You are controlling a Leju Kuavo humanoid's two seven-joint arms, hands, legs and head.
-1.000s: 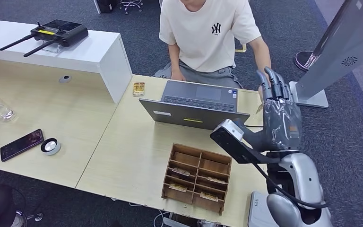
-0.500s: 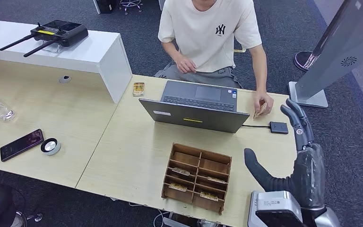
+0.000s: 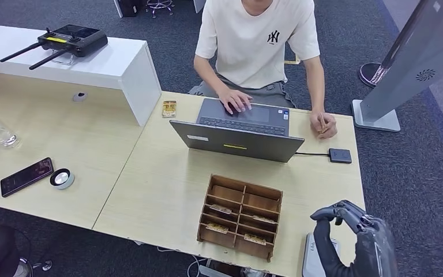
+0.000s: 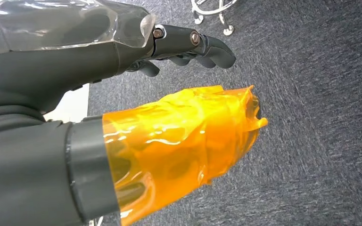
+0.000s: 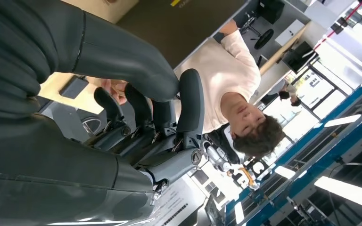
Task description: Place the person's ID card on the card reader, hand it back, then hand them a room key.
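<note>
The person's shirt (image 3: 254, 43) bears an "NY" logo. Right of the wooden organizer (image 3: 241, 216), the right hand (image 3: 352, 236) hangs, fingers curled, holding nothing.

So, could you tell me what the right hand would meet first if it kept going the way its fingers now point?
The right hand, fingers curled and holding nothing, points across the table toward the person. The card reader lies below that line, so the person would probably come first, though depth is unclear.

The small black card reader (image 3: 340, 155) lies flat on the desk, cabled.
</note>
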